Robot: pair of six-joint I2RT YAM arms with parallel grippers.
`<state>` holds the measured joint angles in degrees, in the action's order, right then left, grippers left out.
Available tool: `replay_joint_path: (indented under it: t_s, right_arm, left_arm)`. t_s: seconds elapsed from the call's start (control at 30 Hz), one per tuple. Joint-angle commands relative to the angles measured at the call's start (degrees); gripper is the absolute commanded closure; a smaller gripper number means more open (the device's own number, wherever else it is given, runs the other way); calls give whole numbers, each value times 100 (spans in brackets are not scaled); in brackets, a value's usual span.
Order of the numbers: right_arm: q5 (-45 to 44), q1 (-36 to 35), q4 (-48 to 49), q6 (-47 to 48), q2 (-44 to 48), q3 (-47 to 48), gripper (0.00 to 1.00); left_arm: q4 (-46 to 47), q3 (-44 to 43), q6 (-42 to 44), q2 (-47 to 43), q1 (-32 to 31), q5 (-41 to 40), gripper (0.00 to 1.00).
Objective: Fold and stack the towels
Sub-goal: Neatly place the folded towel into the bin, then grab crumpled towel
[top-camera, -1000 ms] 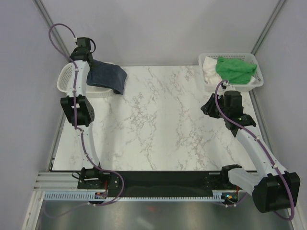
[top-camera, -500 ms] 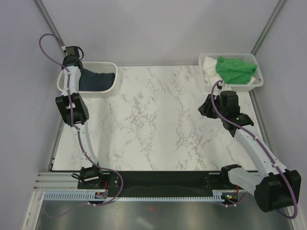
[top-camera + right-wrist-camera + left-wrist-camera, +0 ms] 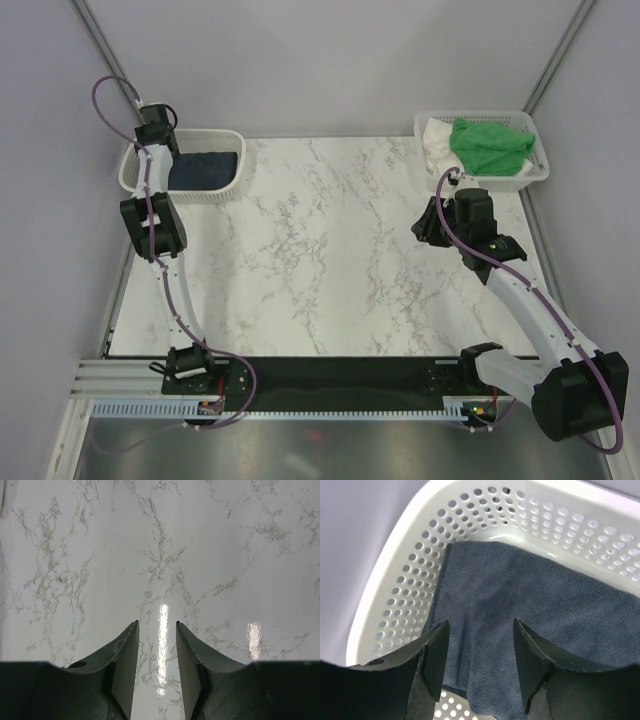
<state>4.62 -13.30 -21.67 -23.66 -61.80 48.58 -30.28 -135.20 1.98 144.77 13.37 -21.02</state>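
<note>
A folded dark navy towel (image 3: 203, 168) (image 3: 535, 605) lies flat in the white mesh basket (image 3: 228, 135) at the back left. My left gripper (image 3: 481, 626) hangs open just above it, fingers apart, nothing between them. A bright green towel (image 3: 488, 143) is crumpled over a white towel (image 3: 433, 136) in the right basket (image 3: 535, 168). My right gripper (image 3: 157, 624) stands open over bare marble, in front of that basket, holding nothing.
The marble table top (image 3: 330, 250) stretches between the two baskets. Grey walls close in on the left, right and back. The arm bases sit on a black rail (image 3: 330, 375) at the near edge.
The left gripper carried the navy towel into the left basket and let go; the towel now lies flat inside. The right arm crept slightly toward the back left.
</note>
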Motion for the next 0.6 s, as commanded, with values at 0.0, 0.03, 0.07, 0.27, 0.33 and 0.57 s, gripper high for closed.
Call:
replay_joint_path:
  t_s: [0.0,0.03,0.07,0.27,0.33,0.57]
  right_arm:
    - [-102,-32,49,99,10,222,56]
    - [-93,-32,49,98,36,214,56]
    - [-84,-32,58,98,45,179,56]
    - [-181,-32,84,-59,98,301,56]
    - [-233,-24,75,-226,151,398,56]
    - [-1155,-32,-223,-473,-7,1468,23]
  left_arm:
    - [426,-86,312,-528,-27,-332,39]
    - [444,-86,382,-616,-88,-307,37]
    - [453,-86,408,-686,-123,-281,37]
    - [427,553,470,-1757,-940,-105,23]
    - [409,1071,348,-2372,-1273,228,1]
    - [225,2883,-724,-4262,-2197,2160,0]
